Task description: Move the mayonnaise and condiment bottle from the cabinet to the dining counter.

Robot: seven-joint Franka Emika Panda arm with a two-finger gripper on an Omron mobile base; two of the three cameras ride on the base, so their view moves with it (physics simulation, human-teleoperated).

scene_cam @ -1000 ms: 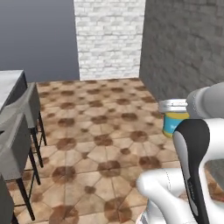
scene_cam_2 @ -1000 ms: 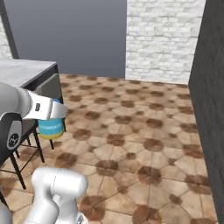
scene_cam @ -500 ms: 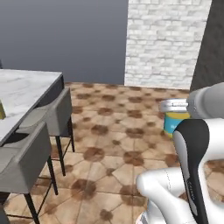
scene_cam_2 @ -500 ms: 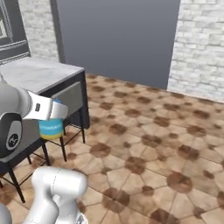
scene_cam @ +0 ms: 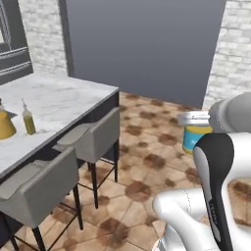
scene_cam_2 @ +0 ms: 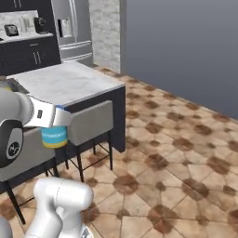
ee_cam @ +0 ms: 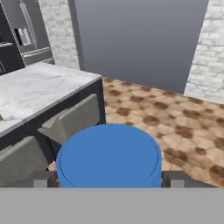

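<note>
Blue-lidded mayonnaise (ee_cam: 108, 156) sits clamped in your gripper (ee_cam: 108, 177), carried in the air above the tiled floor (scene_cam_2: 186, 153) | grey stools (scene_cam: 93, 139) just beside it | marble surface (scene_cam: 54, 105) beyond, you see a small bottle (scene_cam: 28, 120) there

White marble dining counter (scene_cam: 59, 100), small bottle (scene_cam: 28, 120) and yellow vessel (scene_cam: 6, 125) on it

Nothing here can be read. The mayonnaise (scene_cam_2: 54, 135) has a blue label band, but any lettering on it is too blurred to make out, and the arm's round emblem (scene_cam_2: 12, 147) carries no legible letters.
</note>
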